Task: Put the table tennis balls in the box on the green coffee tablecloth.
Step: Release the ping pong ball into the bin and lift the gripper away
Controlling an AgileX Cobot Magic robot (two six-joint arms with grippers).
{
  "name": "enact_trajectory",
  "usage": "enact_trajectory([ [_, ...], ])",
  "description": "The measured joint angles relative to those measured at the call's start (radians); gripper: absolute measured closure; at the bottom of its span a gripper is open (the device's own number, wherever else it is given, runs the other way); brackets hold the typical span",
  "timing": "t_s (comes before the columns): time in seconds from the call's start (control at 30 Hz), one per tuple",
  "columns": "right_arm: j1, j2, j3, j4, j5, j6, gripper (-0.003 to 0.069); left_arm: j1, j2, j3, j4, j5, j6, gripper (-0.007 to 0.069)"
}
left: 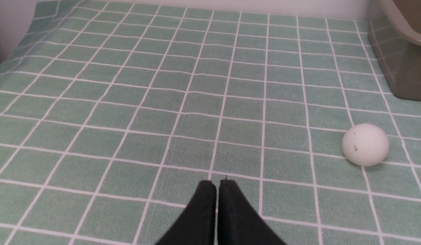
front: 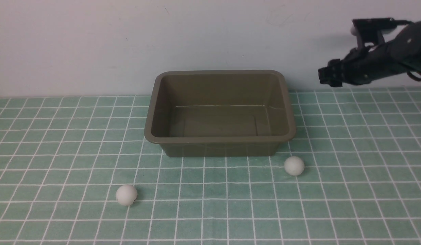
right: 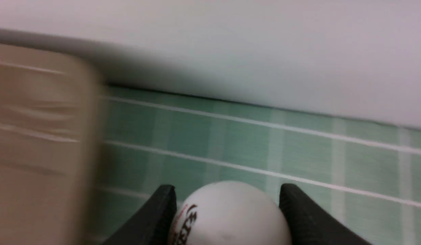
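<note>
The olive-brown box (front: 220,139) stands empty at the middle back of the green tablecloth (front: 61,163). One white ball (front: 126,195) lies front left of the box, another (front: 294,165) by its front right corner. My right gripper (right: 227,194) is shut on the third ball (right: 227,217), the one with the dark logo, held high to the right of the box (right: 37,136); it is hidden in the front view (front: 327,76). My left gripper (left: 217,185) is shut and empty, low over the cloth, with a ball (left: 365,144) apart from it and the box's corner (left: 406,51) beyond.
A pale wall (front: 95,41) rises straight behind the cloth's back edge. The cloth's edge (left: 13,51) shows in the left wrist view.
</note>
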Motion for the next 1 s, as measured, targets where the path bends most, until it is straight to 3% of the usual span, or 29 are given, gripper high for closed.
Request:
enact_trajectory([
  [0.2,0.162,-0.115,0.0,0.011,0.059,-0.006,0.0307,0.0,0.0,0.0,0.0,0.0,0.0,0.0629],
  [0.23,0.244,-0.136,0.0,0.018,0.049,-0.004,0.0307,0.0,0.0,0.0,0.0,0.0,0.0,0.0629],
  [0.37,0.333,-0.117,0.0,0.021,0.015,0.007,0.0307,0.0,0.0,0.0,0.0,0.0,0.0,0.0629],
  [1.0,0.351,0.068,0.0,-0.004,0.008,-0.079,0.029,0.0,0.0,0.0,0.0,0.0,0.0,0.0629],
])
